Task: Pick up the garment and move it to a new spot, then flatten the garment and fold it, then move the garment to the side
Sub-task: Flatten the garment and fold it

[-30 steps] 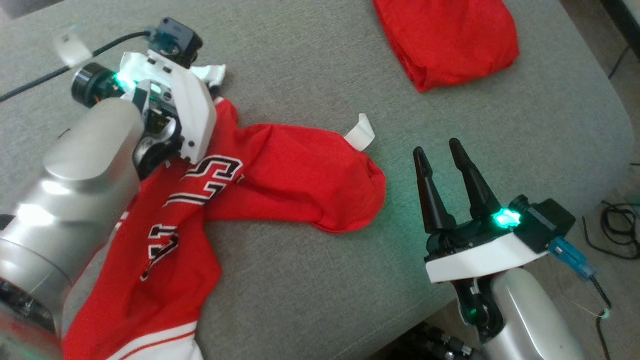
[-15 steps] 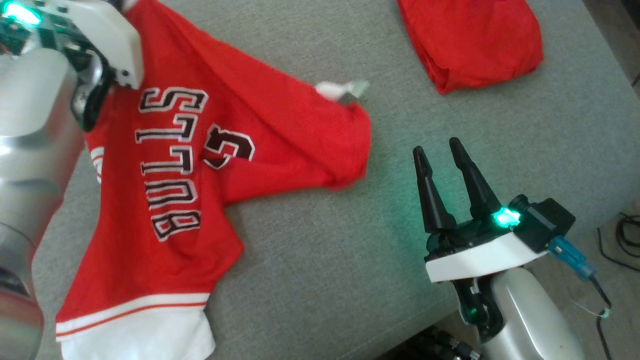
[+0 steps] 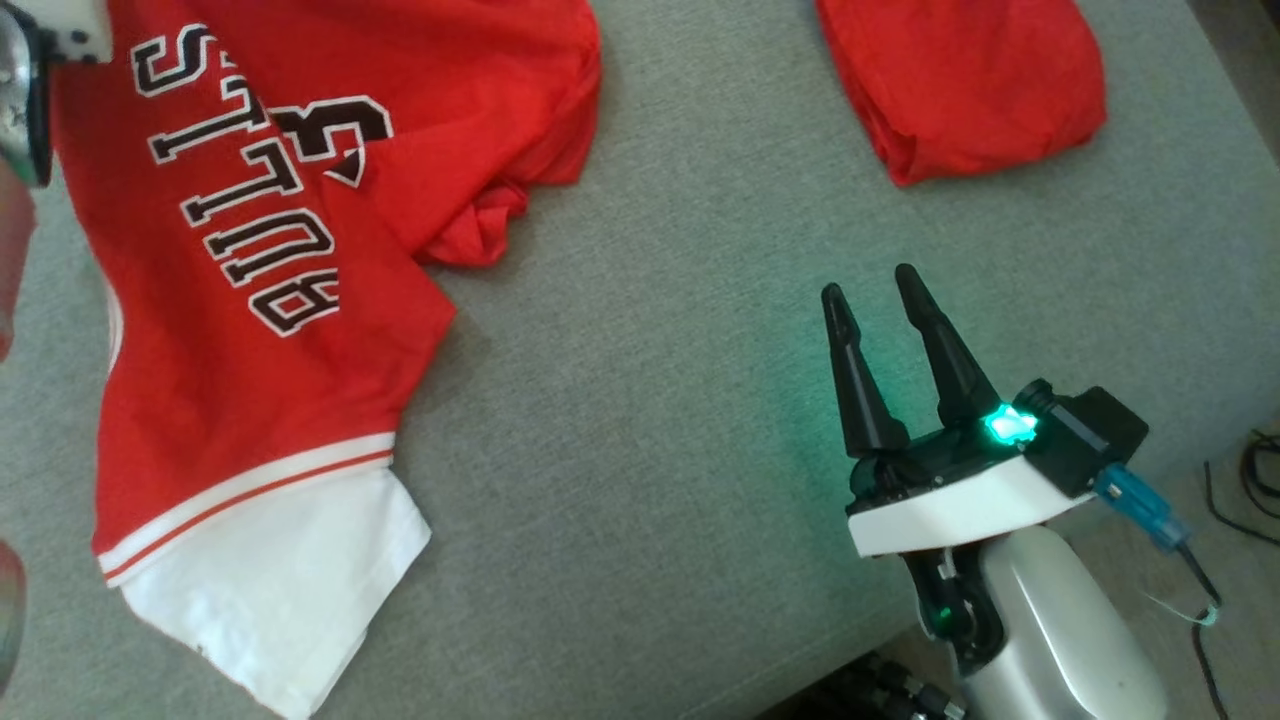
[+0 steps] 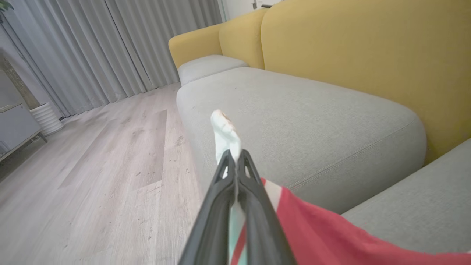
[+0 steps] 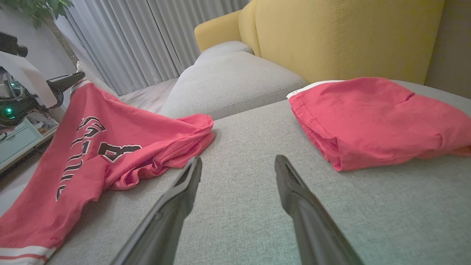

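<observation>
The garment (image 3: 250, 300) is a red jersey with black and white lettering and a white hem, hanging stretched over the left part of the grey cushion (image 3: 650, 400). My left gripper (image 4: 235, 156) is shut on the jersey's white edge (image 4: 225, 134), with red cloth (image 4: 323, 235) trailing below it. The right wrist view shows that gripper (image 5: 75, 78) at the far left, holding the jersey (image 5: 110, 147) up. My right gripper (image 3: 868, 282) rests open over bare cushion at the lower right, well apart from the jersey; its fingers (image 5: 184, 184) hold nothing.
A second red garment (image 3: 960, 80) lies folded at the cushion's back right (image 5: 375, 117). Yellow sofa backs (image 4: 368, 55) rise behind. Wood floor (image 4: 92, 176) and grey curtains (image 4: 92, 48) are to the left. Cables (image 3: 1240, 480) lie on the floor at right.
My left gripper has lifted and pulled the jersey up and to the left, spreading it so its lettering and white hem show. The right gripper has stayed put.
</observation>
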